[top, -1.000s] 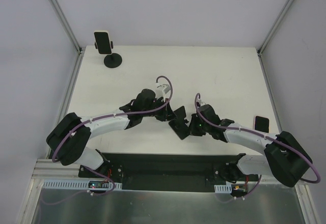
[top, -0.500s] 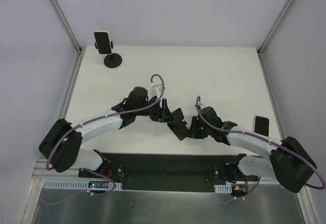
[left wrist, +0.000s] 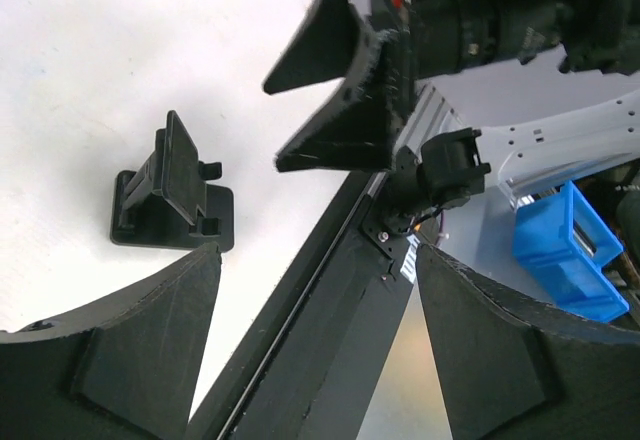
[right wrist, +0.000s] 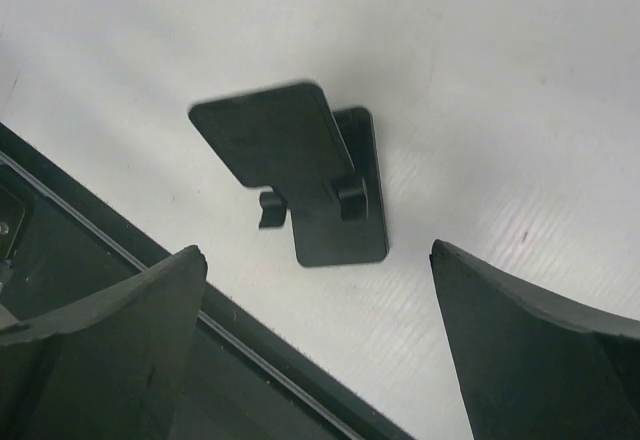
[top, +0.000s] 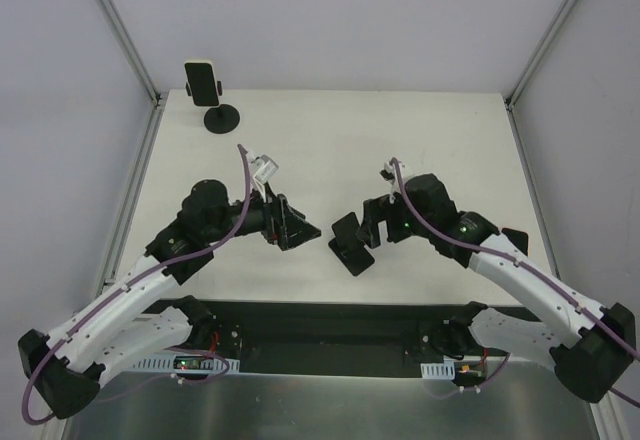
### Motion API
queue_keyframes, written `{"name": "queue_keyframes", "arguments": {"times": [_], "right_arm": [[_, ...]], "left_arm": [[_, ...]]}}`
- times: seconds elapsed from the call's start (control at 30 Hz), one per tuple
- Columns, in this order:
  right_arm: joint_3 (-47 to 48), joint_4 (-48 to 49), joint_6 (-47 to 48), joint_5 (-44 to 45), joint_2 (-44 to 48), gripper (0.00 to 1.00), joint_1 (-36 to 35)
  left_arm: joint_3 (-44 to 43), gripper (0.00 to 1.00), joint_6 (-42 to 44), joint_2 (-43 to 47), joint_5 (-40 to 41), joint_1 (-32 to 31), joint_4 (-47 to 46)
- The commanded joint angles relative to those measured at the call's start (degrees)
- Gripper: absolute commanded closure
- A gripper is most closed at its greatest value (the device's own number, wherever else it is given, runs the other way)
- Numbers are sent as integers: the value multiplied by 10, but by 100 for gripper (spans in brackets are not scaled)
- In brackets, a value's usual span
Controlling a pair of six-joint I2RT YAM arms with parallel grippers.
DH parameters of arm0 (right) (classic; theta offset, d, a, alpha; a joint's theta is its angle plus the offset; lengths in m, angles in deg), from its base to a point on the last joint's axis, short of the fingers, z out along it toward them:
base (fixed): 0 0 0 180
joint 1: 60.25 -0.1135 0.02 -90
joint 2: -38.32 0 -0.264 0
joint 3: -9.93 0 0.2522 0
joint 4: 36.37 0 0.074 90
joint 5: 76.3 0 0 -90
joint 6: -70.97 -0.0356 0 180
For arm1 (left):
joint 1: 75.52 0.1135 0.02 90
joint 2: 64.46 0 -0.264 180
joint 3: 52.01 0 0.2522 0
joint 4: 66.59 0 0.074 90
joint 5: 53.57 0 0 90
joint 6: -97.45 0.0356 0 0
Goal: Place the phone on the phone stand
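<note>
The black phone stand (top: 350, 243) sits on the white table near the front middle, its back plate tilted up; it also shows in the left wrist view (left wrist: 170, 195) and the right wrist view (right wrist: 312, 175). Nothing rests on it. My left gripper (top: 297, 230) (left wrist: 315, 260) hovers open just left of the stand, and my right gripper (top: 373, 226) (right wrist: 318, 252) hovers open just right of it; neither holds anything. A black phone (top: 516, 240) lies flat near the table's right edge, mostly hidden behind my right arm.
At the back left corner a white-edged phone (top: 201, 80) stands on a round-based holder (top: 221, 118). A black rail (top: 330, 320) runs along the table's near edge. A blue bin (left wrist: 565, 255) sits beyond the front edge. Metal frame posts flank the table.
Both grippers were shut at the stand and have opened. Both arms have drawn back, left arm leftward, right arm rightward and up. The stand stays on the table.
</note>
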Motion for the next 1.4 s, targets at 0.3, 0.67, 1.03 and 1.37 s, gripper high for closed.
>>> {"name": "queue_keyframes", "arguments": {"times": [0.3, 0.67, 1.03, 1.37], "right_arm": [[136, -8, 128, 17, -187, 4, -40], [193, 8, 119, 131, -307, 3, -95], [246, 18, -9, 234, -364, 68, -121], [460, -15, -111, 320, -501, 97, -120]], "left_arm": [[-5, 19, 31, 186, 82, 6, 162], [-13, 19, 46, 180, 90, 6, 185], [-24, 19, 61, 178, 110, 6, 206], [-44, 21, 62, 192, 147, 6, 227]]}}
